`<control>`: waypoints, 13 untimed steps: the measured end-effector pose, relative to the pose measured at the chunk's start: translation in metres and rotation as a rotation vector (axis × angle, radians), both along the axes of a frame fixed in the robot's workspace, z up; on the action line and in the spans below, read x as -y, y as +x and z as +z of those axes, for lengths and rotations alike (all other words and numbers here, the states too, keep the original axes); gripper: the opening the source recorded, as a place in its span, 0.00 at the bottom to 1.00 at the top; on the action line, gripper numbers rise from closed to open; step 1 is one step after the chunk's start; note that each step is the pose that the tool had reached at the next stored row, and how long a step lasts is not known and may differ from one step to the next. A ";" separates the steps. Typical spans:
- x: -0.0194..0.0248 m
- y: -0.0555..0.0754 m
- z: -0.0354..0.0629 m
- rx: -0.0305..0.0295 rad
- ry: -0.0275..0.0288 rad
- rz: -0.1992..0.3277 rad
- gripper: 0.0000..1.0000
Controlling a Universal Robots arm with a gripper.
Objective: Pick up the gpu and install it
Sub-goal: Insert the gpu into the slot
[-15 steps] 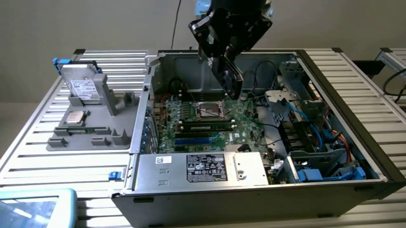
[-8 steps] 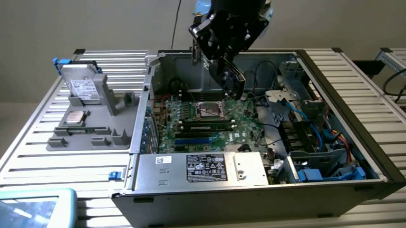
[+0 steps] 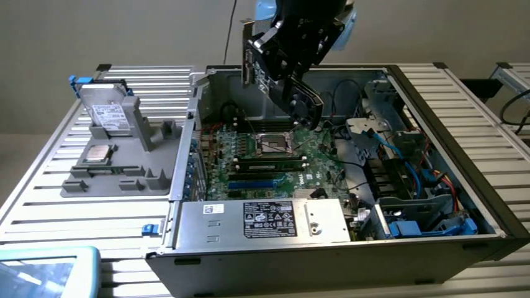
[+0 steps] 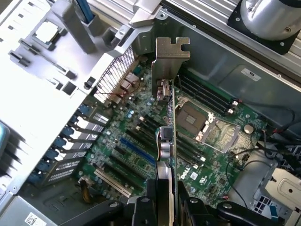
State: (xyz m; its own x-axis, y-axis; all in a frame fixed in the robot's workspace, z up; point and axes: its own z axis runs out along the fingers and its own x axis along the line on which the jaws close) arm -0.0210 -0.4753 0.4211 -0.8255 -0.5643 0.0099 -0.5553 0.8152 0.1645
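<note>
The gpu [image 3: 277, 77] hangs tilted in the air above the open computer case [image 3: 439, 112], black cooler shroud facing the exterior view's right. My gripper [image 3: 305, 34] is shut on its upper end. In the wrist view the gpu [image 4: 167, 141] shows edge-on, and its silver end bracket [image 4: 171, 54] points away from the gripper [image 4: 167, 202], whose dark fingers [image 4: 143, 207] clamp the card from both sides. Below the card lies the green motherboard [image 4: 141, 141] with its blue expansion slot [image 4: 136, 150] and black slots. The card is clear of the board.
A grey fixture tray [image 3: 124, 177] on the exterior view's left carries a silver labelled drive [image 3: 108, 112] and a small CPU chip [image 3: 99, 153]. Inside the case are the CPU socket [image 3: 273, 144], a power supply [image 3: 273, 220] and cables and drive bays [image 3: 414, 186].
</note>
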 end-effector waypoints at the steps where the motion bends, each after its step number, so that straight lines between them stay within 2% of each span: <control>1: 0.0000 0.000 0.0000 0.0001 0.0000 0.017 0.27; 13: 0.0000 0.000 0.0000 0.0000 -0.0001 0.236 0.27</control>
